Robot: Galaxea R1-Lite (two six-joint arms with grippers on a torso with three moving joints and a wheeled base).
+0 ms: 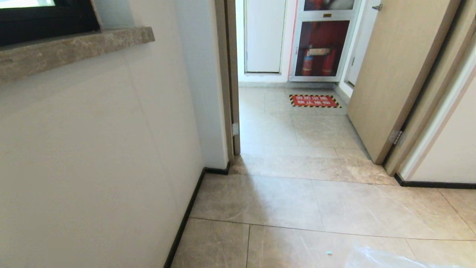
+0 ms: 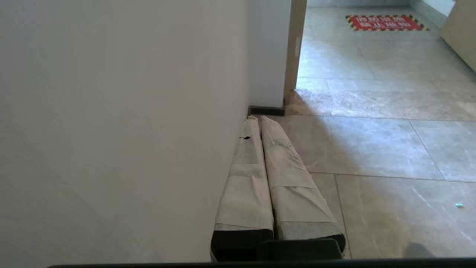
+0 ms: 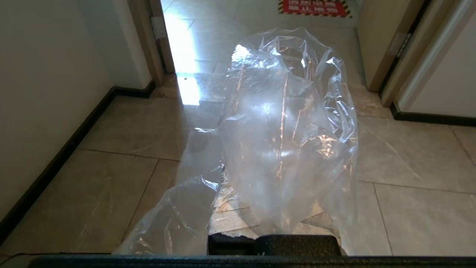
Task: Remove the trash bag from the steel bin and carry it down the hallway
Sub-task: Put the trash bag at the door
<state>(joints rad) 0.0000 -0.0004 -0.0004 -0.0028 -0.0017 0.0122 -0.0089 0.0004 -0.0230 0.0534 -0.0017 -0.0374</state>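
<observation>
Trash bag [image 3: 286, 149] looks clear, crinkly and puffed up, filling the centre of the right wrist view, its long axis running up toward the doorway. Right gripper [image 3: 275, 227] fingers are clamped on it. Left gripper [image 2: 262, 149] fingers are pressed together, empty, beside the white wall [image 2: 111, 130] above the hallway floor [image 1: 316, 208].

- Thin, crinkly clear plastic trash bag [image 3: 290, 141], glossy with glints.
- Glossy grey-beige stone-look floor tiles [image 1: 297, 201] of the hallway, smooth.
- Matt white painted walls [image 1: 93, 156]; black baseboards [image 1: 184, 219].
- Tan wood-grain door [image 1: 394, 70], satin.
- Rough mottled stone window ledge [image 1: 74, 46].
- Left pincer [image 2: 260, 123] fingers wrapped in wrinkled off-white cloth-like tape.
</observation>
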